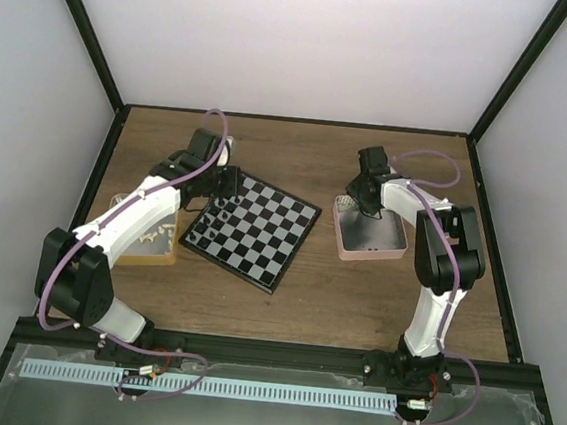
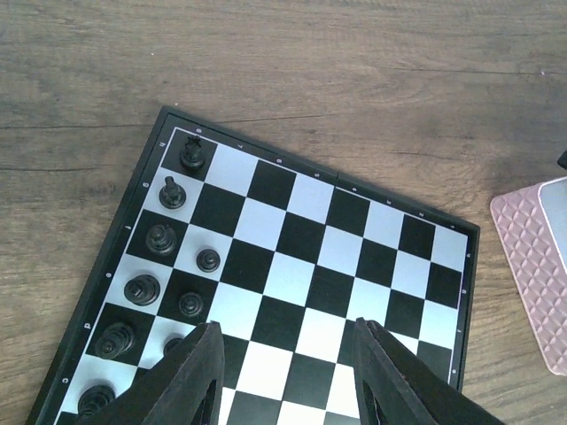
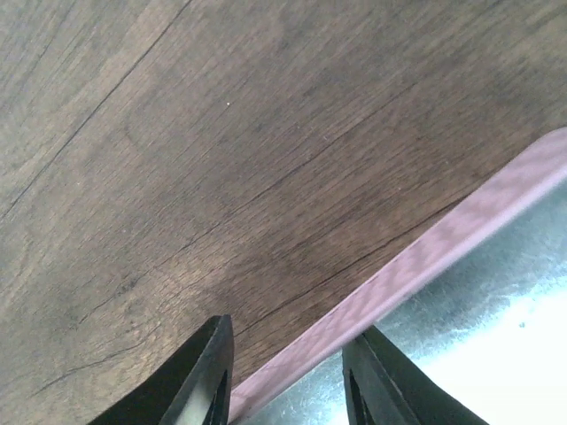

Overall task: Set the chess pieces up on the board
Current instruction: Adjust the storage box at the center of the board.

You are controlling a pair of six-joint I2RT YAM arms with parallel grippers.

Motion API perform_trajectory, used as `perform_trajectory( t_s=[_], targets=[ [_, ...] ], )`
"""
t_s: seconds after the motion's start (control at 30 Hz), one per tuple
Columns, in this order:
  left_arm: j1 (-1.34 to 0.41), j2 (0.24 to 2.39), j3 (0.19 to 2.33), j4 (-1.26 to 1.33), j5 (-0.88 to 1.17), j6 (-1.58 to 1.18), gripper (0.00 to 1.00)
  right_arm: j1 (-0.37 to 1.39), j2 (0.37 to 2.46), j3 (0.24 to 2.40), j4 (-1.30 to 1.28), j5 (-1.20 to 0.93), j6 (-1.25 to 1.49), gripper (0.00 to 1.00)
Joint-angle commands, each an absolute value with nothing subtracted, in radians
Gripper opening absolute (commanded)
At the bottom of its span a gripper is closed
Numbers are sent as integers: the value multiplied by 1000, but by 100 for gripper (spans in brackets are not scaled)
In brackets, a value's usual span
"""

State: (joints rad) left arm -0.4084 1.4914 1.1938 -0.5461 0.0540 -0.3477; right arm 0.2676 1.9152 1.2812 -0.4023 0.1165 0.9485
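The board [image 1: 261, 233] lies tilted in the middle of the table. Several black chess pieces [image 1: 217, 212] stand along its left side. In the left wrist view they stand in two rows at the board's left edge [image 2: 161, 238], and the other squares [image 2: 354, 257] are bare. My left gripper [image 1: 228, 185] hovers over the board's far-left corner, open and empty [image 2: 288, 359]. My right gripper [image 1: 367, 209] is open and empty over the far-left rim of the pink tray [image 1: 371, 243]. In the right wrist view [image 3: 288, 363] its jaws straddle that rim [image 3: 443, 248]. Cream pieces [image 1: 164, 228] lie in the tan tray [image 1: 149, 250].
The tan tray sits left of the board under my left arm. The pink tray sits right of the board, and its corner shows in the left wrist view [image 2: 532, 266]. Black frame posts and white walls enclose the wooden table [image 1: 300, 149].
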Motion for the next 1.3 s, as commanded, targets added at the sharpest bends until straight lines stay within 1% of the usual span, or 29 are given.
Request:
perform_trajectory(
  t_s=[0.0, 0.17, 0.27, 0.5, 0.6, 1.03, 1.1, 1.2, 1.23, 1.27],
  targets=[
    [-408, 1493, 1187, -523, 71, -331, 42, 264, 1912, 1280, -392, 115, 781, 34],
    [-407, 1499, 1180, -511, 81, -331, 43, 265, 1880, 1234, -402, 67, 638, 33],
    [-408, 1506, 1183, -505, 90, -332, 42, 265, 1845, 1187, -377, 6, 556, 29],
    [-408, 1515, 1181, -504, 96, -333, 42, 267, 1756, 1098, -368, -174, 389, 27],
    [-408, 1518, 1180, -506, 97, -333, 43, 274, 1739, 1072, -398, -237, 326, 24],
    [-408, 1530, 1181, -505, 101, -328, 43, 348, 1603, 946, -484, -387, 184, 22],
    [-408, 1532, 1181, -504, 103, -328, 43, 363, 1579, 933, -498, -391, 174, 25],
    [-408, 1532, 1182, -503, 106, -328, 43, 369, 1544, 925, -502, -330, 220, 35],
    [-408, 1531, 1183, -502, 107, -328, 43, 368, 1530, 929, -503, -286, 248, 39],
    [-408, 1529, 1183, -502, 107, -328, 42, 368, 1515, 938, -502, -238, 294, 41]
  ],
)
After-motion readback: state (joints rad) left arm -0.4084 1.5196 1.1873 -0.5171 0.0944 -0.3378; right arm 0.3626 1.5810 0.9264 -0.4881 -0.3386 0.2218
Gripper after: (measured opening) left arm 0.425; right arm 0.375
